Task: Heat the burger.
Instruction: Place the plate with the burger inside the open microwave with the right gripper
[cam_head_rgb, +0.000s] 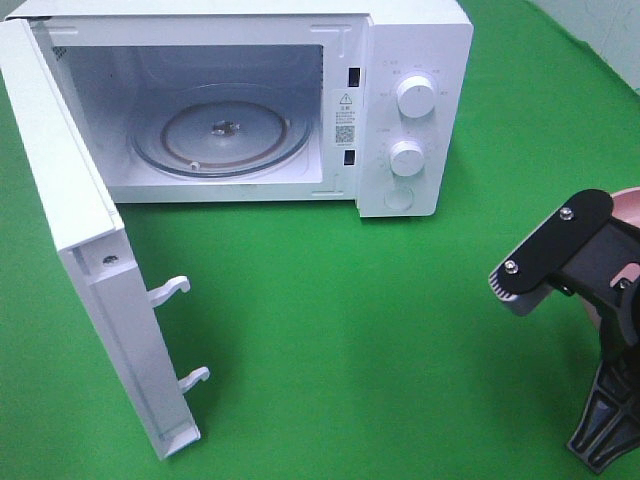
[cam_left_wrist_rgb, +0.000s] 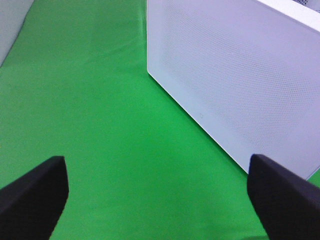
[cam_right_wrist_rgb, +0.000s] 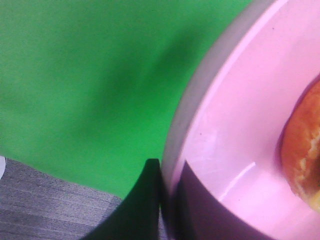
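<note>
Right gripper (cam_right_wrist_rgb: 166, 170) was pinched on the rim of the pink plate (cam_right_wrist_rgb: 235, 115), one finger inside and one outside. The burger (cam_right_wrist_rgb: 302, 150) sat on the plate, apparently near its middle; only its edge showed. Left gripper (cam_left_wrist_rgb: 156, 167) was spread wide over the green cloth (cam_left_wrist_rgb: 100, 100). The microwave (cam_head_rgb: 415, 60) stood with its door (cam_head_rgb: 60, 200) open and the glass turntable (cam_head_rgb: 220, 135) inside.

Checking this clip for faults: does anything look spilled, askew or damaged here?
Nothing stands out. The microwave stands with its door open, turntable flat and bare; the right gripper pinches the plate rim, burger on it.
</note>
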